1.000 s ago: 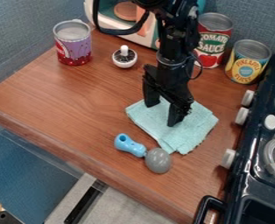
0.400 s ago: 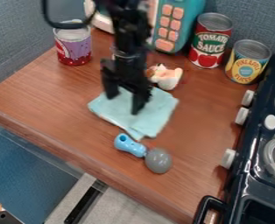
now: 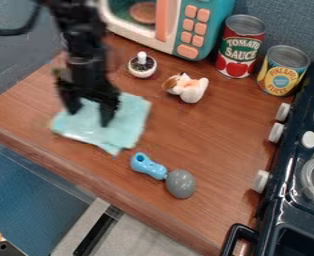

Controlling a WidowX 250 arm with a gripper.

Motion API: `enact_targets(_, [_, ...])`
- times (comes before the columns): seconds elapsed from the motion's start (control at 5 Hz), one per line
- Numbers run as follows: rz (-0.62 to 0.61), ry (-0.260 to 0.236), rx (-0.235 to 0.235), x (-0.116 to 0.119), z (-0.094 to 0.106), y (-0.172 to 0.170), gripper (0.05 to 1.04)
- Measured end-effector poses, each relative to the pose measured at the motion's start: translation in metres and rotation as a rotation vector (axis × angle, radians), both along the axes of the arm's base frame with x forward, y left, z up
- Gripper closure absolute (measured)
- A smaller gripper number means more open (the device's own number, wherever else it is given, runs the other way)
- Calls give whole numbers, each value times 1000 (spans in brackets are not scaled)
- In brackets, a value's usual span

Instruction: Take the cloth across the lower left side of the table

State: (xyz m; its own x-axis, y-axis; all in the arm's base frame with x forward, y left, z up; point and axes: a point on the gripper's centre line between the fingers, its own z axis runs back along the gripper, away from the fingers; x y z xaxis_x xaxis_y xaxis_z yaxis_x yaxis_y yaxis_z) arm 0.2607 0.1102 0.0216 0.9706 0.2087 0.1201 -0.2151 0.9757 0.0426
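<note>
The black gripper (image 3: 89, 119) is over the left part of the wooden table (image 3: 206, 175), pointing down with its two fingers spread apart. Both fingertips rest on the light teal cloth (image 3: 129, 120), which lies roughly flat under them, close to the table's left edge. Its lower corner points towards the front edge. The arm hides part of the cloth's upper side.
Just right of the cloth's lower corner lies a blue-handled toy with a grey round end (image 3: 180, 183). Behind are a small white pot (image 3: 142, 65), a white-orange figure (image 3: 188, 88), a toy microwave (image 3: 206, 25) and two cans. A stove (image 3: 300, 200) borders the right.
The gripper has moved left across the table, and the cloth has slid left along with it. The figure and small pot have come into view from behind the arm. The blue-handled toy has stayed put.
</note>
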Motion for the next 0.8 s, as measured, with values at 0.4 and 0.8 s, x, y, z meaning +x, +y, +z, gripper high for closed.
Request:
enact_targets(0.4, [157,-17,-32,-27,-1,43,83])
enact_targets(0.8, [244,-22,-48,-43,1,78,83])
